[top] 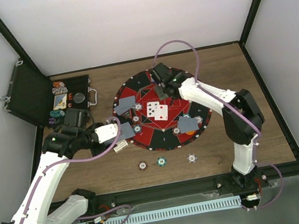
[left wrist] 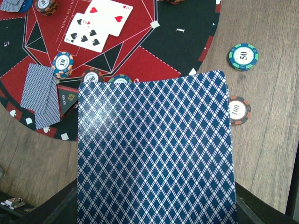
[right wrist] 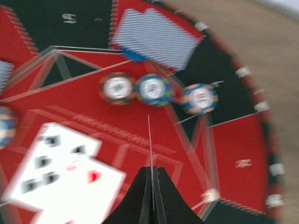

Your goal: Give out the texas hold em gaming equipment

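A round red and black poker mat (top: pixel 194 104) lies mid-table. Two face-up cards (top: pixel 156 109) sit at its centre, with face-down blue-backed cards (top: pixel 127 104) left of them and another pair (top: pixel 187 124) at the near right. My left gripper (top: pixel 117 131) hovers at the mat's left edge, holding blue diamond-backed cards (left wrist: pixel 154 149) that hide its fingers. Above the mat's centre, my right gripper (right wrist: pixel 153 169) is shut on a single card (right wrist: pixel 150 140) seen edge-on. Three chips (right wrist: pixel 153 89) lie in a row ahead of it, below a face-down pair (right wrist: pixel 154 37).
An open black case (top: pixel 33 95) holding more chips stands at the far left. Three loose chips (top: pixel 161 161) lie on the wood near the mat's front edge; two of them are a teal 50 chip (left wrist: pixel 243 56) and a brown 100 chip (left wrist: pixel 239 110). Other chips (top: pixel 137 118) rest on the mat.
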`<state>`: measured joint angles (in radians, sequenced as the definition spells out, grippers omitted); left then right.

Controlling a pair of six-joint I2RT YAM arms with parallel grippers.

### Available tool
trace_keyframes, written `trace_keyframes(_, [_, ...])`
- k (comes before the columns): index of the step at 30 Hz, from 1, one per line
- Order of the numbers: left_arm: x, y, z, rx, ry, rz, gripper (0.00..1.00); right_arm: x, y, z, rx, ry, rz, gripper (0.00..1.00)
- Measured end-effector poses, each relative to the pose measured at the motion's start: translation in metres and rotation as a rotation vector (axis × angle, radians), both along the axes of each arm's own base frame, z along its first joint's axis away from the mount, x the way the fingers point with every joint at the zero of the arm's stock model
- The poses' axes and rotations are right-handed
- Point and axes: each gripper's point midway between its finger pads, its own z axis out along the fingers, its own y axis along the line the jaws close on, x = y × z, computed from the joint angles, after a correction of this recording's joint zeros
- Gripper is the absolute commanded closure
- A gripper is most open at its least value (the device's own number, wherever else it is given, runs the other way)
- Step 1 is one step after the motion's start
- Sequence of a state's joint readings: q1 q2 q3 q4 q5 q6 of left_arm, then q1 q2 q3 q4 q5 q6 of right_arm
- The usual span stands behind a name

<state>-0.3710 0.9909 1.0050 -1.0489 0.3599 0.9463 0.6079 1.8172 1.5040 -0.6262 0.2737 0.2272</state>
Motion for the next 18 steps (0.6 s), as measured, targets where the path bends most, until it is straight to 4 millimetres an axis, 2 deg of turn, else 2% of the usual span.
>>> trace_keyframes(4, [0.000,0.000,-0.002,0.001,0.003,0.001,0.94,0.017,-0.022,-0.013,-0.326,-0.185,0.042,0.99])
trace_keyframes(9, [0.000,0.002,-0.006,0.010,0.009,0.007,0.94,0.005,-0.017,-0.041,-0.604,-0.336,0.204,0.99])
trace_keyframes(14, [0.001,0.002,-0.007,0.015,0.003,0.010,0.94,0.010,-0.009,-0.042,-0.672,-0.410,0.242,0.99])
trace_keyframes(18, [0.002,0.002,-0.006,0.013,0.001,0.010,0.94,0.004,-0.012,-0.061,-0.699,-0.385,0.269,0.96])
